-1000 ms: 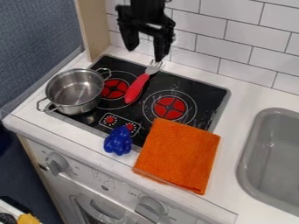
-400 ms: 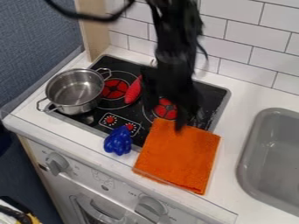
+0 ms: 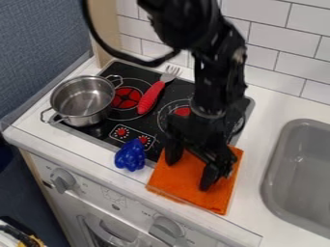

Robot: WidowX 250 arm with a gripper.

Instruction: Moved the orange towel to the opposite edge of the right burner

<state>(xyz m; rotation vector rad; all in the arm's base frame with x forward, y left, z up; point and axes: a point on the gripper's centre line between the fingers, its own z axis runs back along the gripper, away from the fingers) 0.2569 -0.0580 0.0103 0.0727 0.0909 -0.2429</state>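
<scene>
Wide apart, the jaws of the gripper (image 3: 191,166) hang over the orange towel (image 3: 172,181), cloth showing between them; whether they touch it, I cannot tell. At left, a metal pot (image 3: 80,102) sits on the stove (image 3: 177,90), then a blue object (image 3: 130,155) at its front, then a red-handled fork (image 3: 151,96). The towel lies before the right burner (image 3: 182,111), across stove and counter (image 3: 274,103), left of the grey sink (image 3: 303,169).

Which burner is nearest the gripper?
The right burner, partly hidden behind the arm; the left burner, beside the pot, lies farther from the gripper.
</scene>
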